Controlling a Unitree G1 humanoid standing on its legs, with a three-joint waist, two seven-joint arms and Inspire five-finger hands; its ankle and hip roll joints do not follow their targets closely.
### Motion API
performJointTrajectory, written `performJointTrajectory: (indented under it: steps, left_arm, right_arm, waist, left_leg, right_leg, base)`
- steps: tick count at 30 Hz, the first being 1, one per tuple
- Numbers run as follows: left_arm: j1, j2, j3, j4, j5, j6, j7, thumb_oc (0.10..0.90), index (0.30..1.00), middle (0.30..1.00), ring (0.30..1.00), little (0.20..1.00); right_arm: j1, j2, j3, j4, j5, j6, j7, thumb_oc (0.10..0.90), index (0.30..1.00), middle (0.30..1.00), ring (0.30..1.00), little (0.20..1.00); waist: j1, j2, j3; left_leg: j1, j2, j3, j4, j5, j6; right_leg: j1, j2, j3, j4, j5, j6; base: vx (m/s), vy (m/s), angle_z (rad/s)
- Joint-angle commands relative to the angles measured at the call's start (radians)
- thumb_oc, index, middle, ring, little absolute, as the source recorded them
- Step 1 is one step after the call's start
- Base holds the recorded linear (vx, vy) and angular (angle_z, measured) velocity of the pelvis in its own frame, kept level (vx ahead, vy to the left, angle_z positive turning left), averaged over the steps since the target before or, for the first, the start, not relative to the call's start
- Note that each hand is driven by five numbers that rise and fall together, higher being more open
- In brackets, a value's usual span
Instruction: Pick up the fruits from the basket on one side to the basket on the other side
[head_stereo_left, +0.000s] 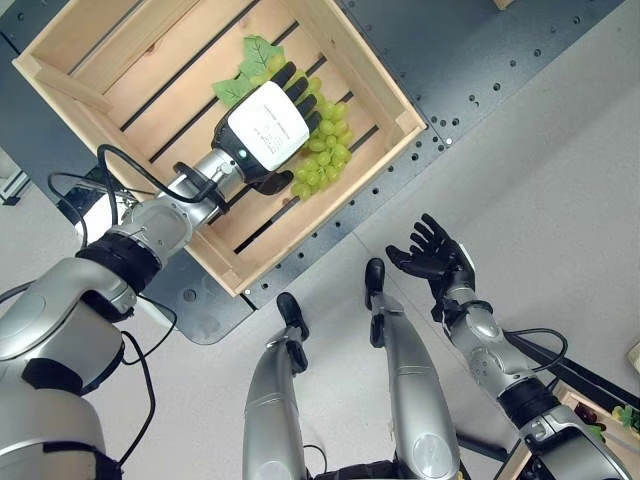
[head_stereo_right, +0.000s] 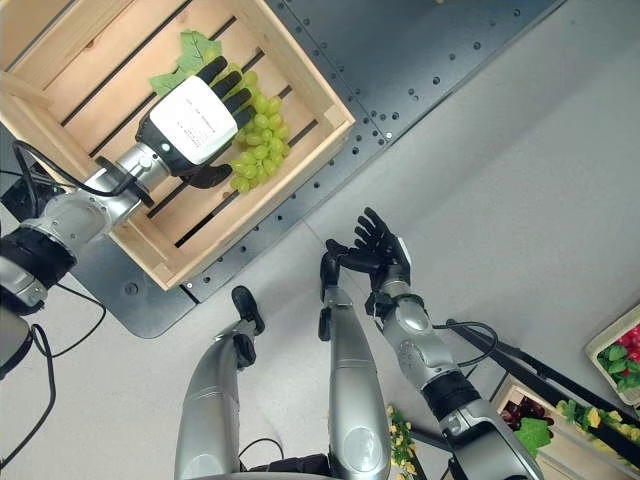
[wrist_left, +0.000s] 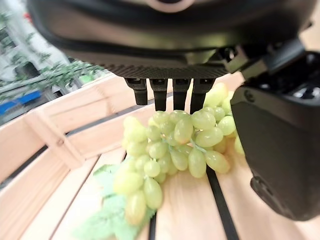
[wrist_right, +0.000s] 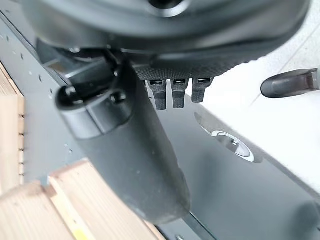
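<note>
Grapes (head_stereo_left: 325, 150), a green bunch with a leaf, lie on the slats inside the wooden crate (head_stereo_left: 390, 95), directly beneath the left hand (head_stereo_left: 268, 125), whose straight fingers (wrist_left: 165, 92) hover spread over the bunch without gripping. Curl fingers and thumb around the cluster's middle before lifting. Right hand (head_stereo_left: 432, 255) idles, fingers relaxed, well clear of the crate.

Left hand (head_stereo_left: 262, 125) reaches forward with fingers extended; right hand (head_stereo_left: 432, 254) hangs low, fingers spread open.
</note>
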Motion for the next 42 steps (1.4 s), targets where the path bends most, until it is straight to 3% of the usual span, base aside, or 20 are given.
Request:
performJointTrajectory:
  steps: [1,5,6,10,11,16,18,27,34,36,38,41,42]
  left_arm:
    - [-0.139,0.008,0.015,0.022,0.064,0.036,0.035,0.800,0.900,0.900,0.900,0.900]
    - [-0.189,-0.014,0.016,0.103,0.041,0.062,0.144,0.800,0.900,0.900,0.900,0.900]
    - [-0.208,-0.019,0.023,0.146,0.037,0.039,0.245,0.800,0.900,0.900,0.900,0.900]
    - [-0.226,-0.022,0.036,0.170,0.072,-0.032,0.338,0.800,0.900,0.900,0.900,0.900]
    - [-0.225,-0.026,0.040,0.189,0.110,-0.085,0.391,0.800,0.900,0.900,0.900,0.900]
    - [-0.218,-0.040,0.031,0.193,0.153,-0.179,0.400,0.800,0.900,0.900,0.900,0.900]
    - [-0.218,-0.045,0.013,0.182,0.136,-0.246,0.335,0.800,0.900,0.900,0.900,0.900]
    - [-0.215,-0.042,-0.042,0.152,0.178,-0.373,0.255,0.800,0.900,0.900,0.900,0.900]
    - [-0.226,-0.061,-0.077,0.151,0.191,-0.436,0.254,0.800,0.900,0.900,0.900,0.900]
    - [-0.231,-0.067,-0.081,0.147,0.160,-0.460,0.190,0.800,0.900,0.900,0.900,0.900]
    - [-0.227,-0.073,-0.085,0.144,0.060,-0.434,0.012,0.800,0.900,0.900,0.900,0.900]
    - [-0.225,-0.080,-0.107,0.135,-0.089,-0.284,-0.240,0.800,0.900,0.900,0.900,0.900]
    - [-0.225,-0.082,-0.108,0.134,-0.093,-0.270,-0.265,0.800,0.900,0.900,0.900,0.900]
  right_arm:
    - [0.018,-0.001,0.006,-0.079,0.019,-0.107,-0.029,0.800,0.900,0.900,0.900,0.900]
    - [0.020,0.006,0.004,-0.084,0.022,-0.109,-0.037,0.800,0.900,0.900,0.900,0.900]
    - [0.033,0.006,0.003,-0.092,0.026,-0.109,-0.036,0.800,0.900,0.900,0.900,0.900]
    - [0.065,0.004,-0.010,-0.094,0.024,-0.106,-0.011,0.800,0.900,0.900,0.900,0.900]
    - [0.077,0.003,-0.010,-0.095,0.023,-0.107,-0.003,0.800,0.900,0.900,0.900,0.900]
    - [0.073,0.006,-0.011,-0.087,0.022,-0.101,0.014,0.800,0.900,0.900,0.900,0.900]
    - [0.055,0.011,-0.008,-0.090,0.016,-0.098,0.002,0.800,0.900,0.900,0.900,0.900]
    - [0.034,0.020,-0.013,-0.080,0.013,-0.080,-0.049,0.800,0.900,0.900,0.900,0.900]
    - [0.020,0.025,-0.002,-0.058,0.030,-0.099,-0.043,0.800,0.900,0.900,0.900,0.900]
    - [0.014,0.026,-0.004,-0.049,0.034,-0.095,-0.042,0.800,0.900,0.900,0.900,0.900]
    - [0.005,0.028,-0.006,-0.041,0.038,-0.094,-0.047,0.800,0.900,0.900,0.900,0.900]
    - [-0.010,0.032,-0.003,-0.039,0.042,-0.095,-0.056,0.800,0.900,0.900,0.900,0.900]
    - [-0.011,0.033,-0.003,-0.040,0.042,-0.095,-0.057,0.800,0.900,0.900,0.900,0.900]
  waist:
    - [-0.005,-0.034,-0.012]
    - [-0.014,-0.050,-0.012]
    - [-0.020,-0.057,-0.012]
    - [-0.027,-0.062,-0.012]
    - [-0.030,-0.061,-0.012]
    - [-0.032,-0.050,-0.012]
    - [-0.029,-0.044,-0.012]
    - [-0.028,-0.039,-0.012]
    - [-0.032,-0.045,-0.012]
    - [-0.030,-0.045,-0.012]
    - [-0.027,-0.042,-0.012]
    - [-0.027,-0.042,-0.012]
    - [-0.028,-0.043,-0.012]
  left_leg:
    - [-0.036,-0.014,0.068,0.059,-0.057,0.002]
    - [-0.058,-0.009,0.085,0.055,-0.043,0.012]
    - [-0.063,-0.005,0.089,0.057,-0.042,0.011]
    - [-0.067,-0.004,0.089,0.062,-0.045,0.008]
    - [-0.064,-0.005,0.090,0.061,-0.048,0.009]
    - [-0.067,-0.005,0.090,0.061,-0.050,0.008]
    - [-0.069,-0.006,0.086,0.061,-0.051,0.005]
    - [-0.069,-0.007,0.095,0.048,-0.048,0.005]
    - [-0.071,-0.003,0.108,0.038,-0.043,0.005]
    - [-0.072,-0.003,0.107,0.040,-0.044,0.003]
    - [-0.073,-0.006,0.103,0.040,-0.044,0.002]
    - [-0.075,-0.007,0.106,0.034,-0.038,0.002]
    - [-0.076,-0.007,0.107,0.033,-0.038,0.002]
  right_leg:
    - [0.052,0.032,0.004,0.022,-0.092,0.041]
    - [0.022,0.036,0.003,0.021,-0.076,0.039]
    - [0.016,0.040,0.002,0.018,-0.073,0.037]
    - [0.010,0.045,0.002,0.024,-0.073,0.036]
    - [0.009,0.046,0.004,0.027,-0.076,0.036]
    - [0.001,0.042,0.005,0.032,-0.079,0.035]
    - [-0.001,0.039,0.002,0.032,-0.080,0.035]
    - [-0.004,0.039,-0.005,0.013,-0.071,0.040]
    - [-0.004,0.042,-0.008,-0.008,-0.063,0.041]
    - [-0.002,0.040,-0.012,-0.009,-0.062,0.041]
    - [-0.001,0.039,-0.014,-0.010,-0.062,0.041]
    - [0.001,0.041,-0.015,-0.023,-0.056,0.043]
    - [0.000,0.041,-0.014,-0.024,-0.056,0.044]
  base:
    - [0.00,0.000,0.00]
    - [0.01,-0.035,-0.01]
    - [0.02,-0.034,-0.01]
    - [0.02,-0.021,-0.04]
    - [0.03,-0.022,-0.07]
    - [0.00,-0.007,0.00]
    - [0.00,-0.047,0.01]
    - [0.00,-0.012,0.01]
    - [0.00,-0.005,0.00]
    - [0.00,-0.017,-0.01]
    - [0.00,0.000,0.00]
    - [0.00,0.000,0.00]
    - [0.00,0.000,0.00]
